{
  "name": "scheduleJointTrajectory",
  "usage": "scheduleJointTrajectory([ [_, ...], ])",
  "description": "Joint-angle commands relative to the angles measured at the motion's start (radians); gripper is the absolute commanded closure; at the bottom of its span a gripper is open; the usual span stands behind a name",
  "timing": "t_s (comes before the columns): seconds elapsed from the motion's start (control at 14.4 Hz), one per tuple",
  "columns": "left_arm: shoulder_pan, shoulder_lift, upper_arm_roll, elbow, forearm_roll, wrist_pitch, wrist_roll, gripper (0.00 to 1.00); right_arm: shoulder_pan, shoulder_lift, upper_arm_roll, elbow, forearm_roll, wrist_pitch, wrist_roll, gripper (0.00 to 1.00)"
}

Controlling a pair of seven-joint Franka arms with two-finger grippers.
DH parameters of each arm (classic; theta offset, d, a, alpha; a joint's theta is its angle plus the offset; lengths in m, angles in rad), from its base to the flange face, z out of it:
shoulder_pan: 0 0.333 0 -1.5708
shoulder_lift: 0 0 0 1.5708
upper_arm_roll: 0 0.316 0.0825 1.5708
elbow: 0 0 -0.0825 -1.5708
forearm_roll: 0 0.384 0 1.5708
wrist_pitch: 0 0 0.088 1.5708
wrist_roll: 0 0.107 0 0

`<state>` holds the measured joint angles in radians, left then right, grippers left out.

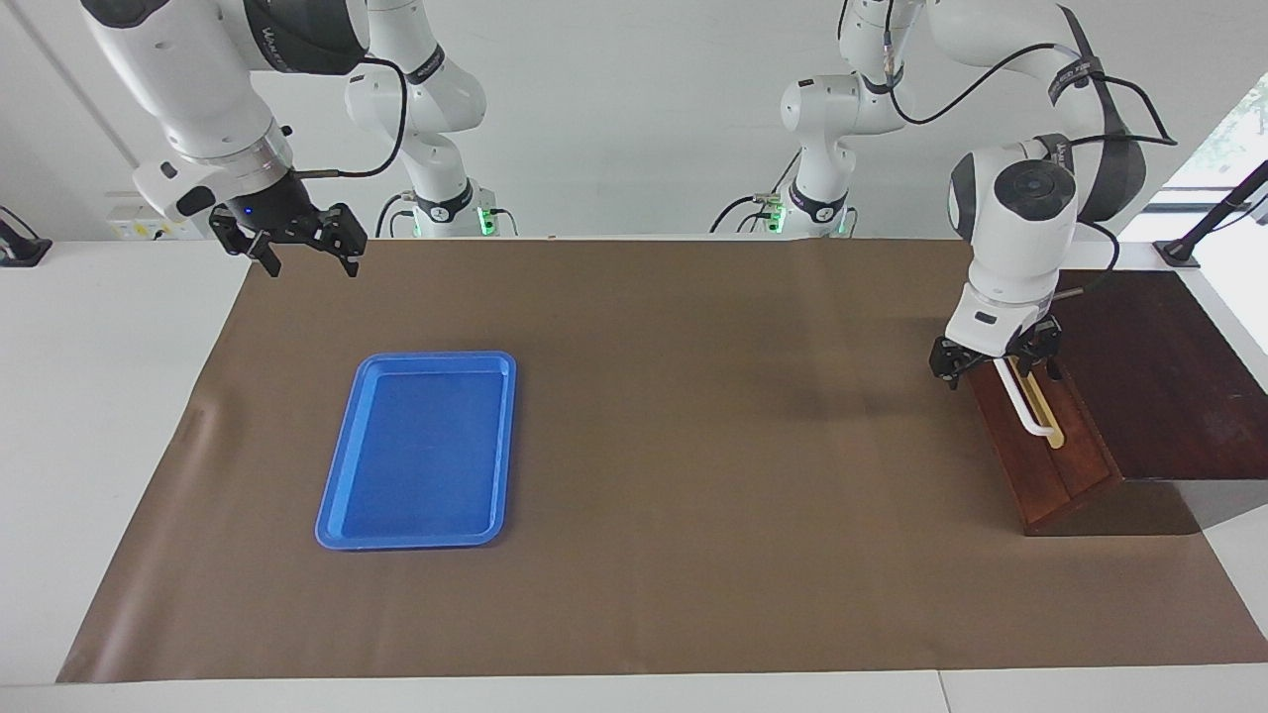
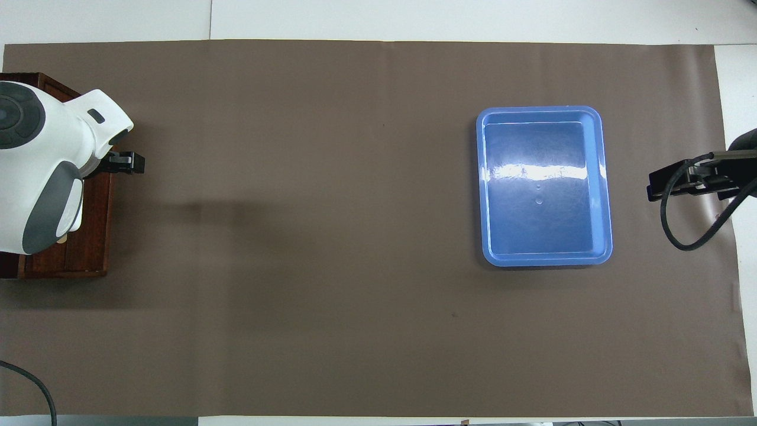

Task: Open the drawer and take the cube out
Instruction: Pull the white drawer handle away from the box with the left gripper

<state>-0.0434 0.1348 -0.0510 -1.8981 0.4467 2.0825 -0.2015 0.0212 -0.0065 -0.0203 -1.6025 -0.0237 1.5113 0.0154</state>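
The dark reddish-brown drawer (image 1: pixel 1040 465) (image 2: pixel 89 248) stands shut at the left arm's end of the table. Its white bar handle (image 1: pixel 1030 411) runs along a pale strip on the slanted front. My left gripper (image 1: pixel 994 368) is open, down at the handle's end nearer the robots, with one finger on each side of the bar. From above, the left wrist covers most of the drawer front, and only a black fingertip (image 2: pixel 127 163) sticks out. My right gripper (image 1: pixel 297 248) (image 2: pixel 680 180) waits open over the mat's edge at the right arm's end. The cube is hidden.
An empty blue tray (image 1: pixel 421 446) (image 2: pixel 541 189) lies on the brown mat (image 1: pixel 693 446) toward the right arm's end. The wooden cabinet top (image 1: pixel 1159 366) stretches from the drawer front to the table's edge.
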Motion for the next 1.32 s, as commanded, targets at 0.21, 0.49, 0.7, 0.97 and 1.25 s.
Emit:
scheduleJointTrajectory([
  [0.21,0.036,-0.003,0.003,-0.067,0.05,0.099,-0.022,0.0,-0.012,-0.015,0.006,-0.011,0.002,-0.019,-0.02,0.0],
  [0.49,0.051,-0.003,0.002,-0.101,0.05,0.125,-0.024,0.0,-0.012,-0.015,0.006,-0.011,0.002,-0.017,-0.02,0.0],
  [0.7,0.053,-0.001,0.002,-0.124,0.05,0.159,-0.026,0.0,-0.012,-0.015,0.006,-0.011,0.002,-0.017,-0.02,0.0],
  [0.97,0.051,0.009,0.002,-0.124,0.05,0.159,-0.027,0.0,-0.012,-0.015,0.006,-0.011,0.004,-0.017,-0.02,0.0],
  [1.25,0.047,0.025,0.0,-0.124,0.05,0.177,-0.061,0.0,-0.012,-0.015,0.006,-0.011,0.002,-0.017,-0.02,0.0],
])
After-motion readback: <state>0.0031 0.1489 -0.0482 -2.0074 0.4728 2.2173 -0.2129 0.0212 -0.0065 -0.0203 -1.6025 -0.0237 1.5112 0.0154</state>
